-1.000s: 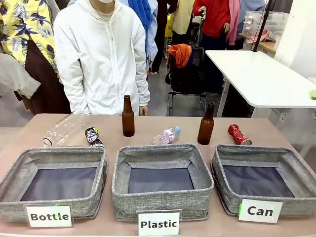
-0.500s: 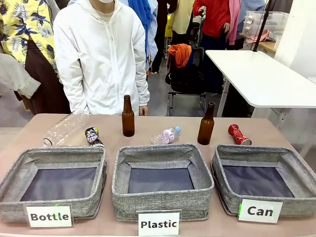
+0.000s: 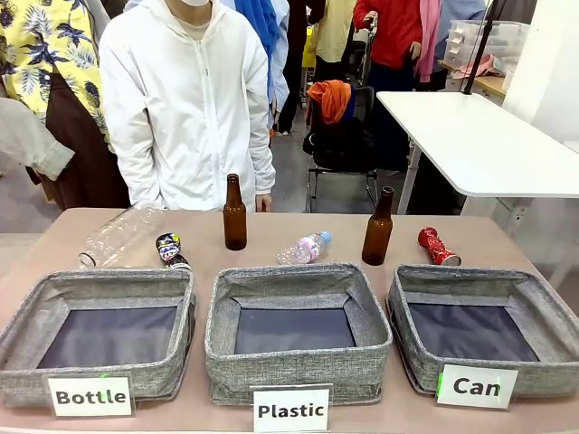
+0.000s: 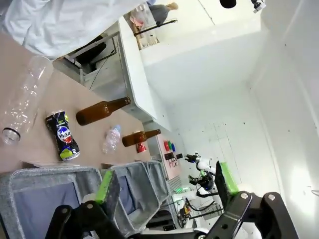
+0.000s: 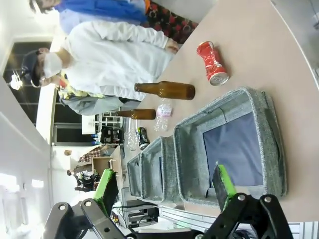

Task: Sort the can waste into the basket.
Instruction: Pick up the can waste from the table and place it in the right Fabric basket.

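Note:
A crushed red can [image 3: 438, 246] lies on the table just behind the grey basket [image 3: 534, 298] signed "Can"; the right wrist view shows the same red can [image 5: 213, 63] and basket [image 5: 269, 129]. A black can with colourful print [image 3: 170, 250] lies behind the "Bottle" bin, and the left wrist view shows this black can [image 4: 63, 141] too. My left gripper [image 4: 164, 183] hangs open off to the side of the bins, nothing between its fingers. My right gripper [image 5: 164, 186] is open too, high off to the side of the "Can" basket.
Two brown glass bottles [image 3: 235, 215] [image 3: 378, 228] stand behind the bins. A large clear bottle [image 3: 118, 235] and a small one [image 3: 304, 248] lie on the table. Bins signed "Bottle" [image 3: 27, 316] and "Plastic" [image 3: 222, 316] sit left and centre. A person in white stands across.

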### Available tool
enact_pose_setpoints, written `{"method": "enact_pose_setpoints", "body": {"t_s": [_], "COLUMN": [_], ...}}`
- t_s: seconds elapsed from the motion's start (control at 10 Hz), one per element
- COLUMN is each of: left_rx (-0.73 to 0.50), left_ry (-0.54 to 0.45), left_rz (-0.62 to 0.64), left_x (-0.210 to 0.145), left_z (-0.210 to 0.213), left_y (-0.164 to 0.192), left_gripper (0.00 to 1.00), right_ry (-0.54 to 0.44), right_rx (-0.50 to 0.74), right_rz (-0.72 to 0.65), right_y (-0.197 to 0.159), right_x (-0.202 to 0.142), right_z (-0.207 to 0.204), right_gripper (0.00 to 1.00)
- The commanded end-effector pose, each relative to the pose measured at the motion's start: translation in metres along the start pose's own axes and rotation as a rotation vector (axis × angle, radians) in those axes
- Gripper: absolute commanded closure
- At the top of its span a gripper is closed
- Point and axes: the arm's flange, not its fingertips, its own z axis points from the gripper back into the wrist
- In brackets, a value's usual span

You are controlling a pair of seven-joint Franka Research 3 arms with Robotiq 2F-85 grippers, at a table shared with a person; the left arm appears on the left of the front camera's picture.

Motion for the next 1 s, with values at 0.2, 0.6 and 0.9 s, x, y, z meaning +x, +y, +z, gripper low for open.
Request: {"method": "enact_pose_setpoints", "body": {"t_s": [0.2,0.6,0.9], "left_rx": [-0.018,-0.018,-0.018], "left_ry": [0.022,0.022,0.022], "left_rz": [-0.022,-0.022,-0.022], "left_x": [-0.003,-0.003,-0.003], "left_z": [0.011,0.011,0.011], "left_y": [-0.001,-0.001,-0.001], "left_gripper": [0.0,0.0,0.0], "right_ry": [0.006,0.118,0.261], "right_rx": [0.005,-0.52,-0.69], "right_rz": [0.0,0.217,0.338], "right_y": [0.002,0.088,0.133], "right_x": [-0.001,0.011,0.038], "right_z": [-0.001,-0.104,-0.212], "right_gripper": [0.0,0.0,0.0]}}
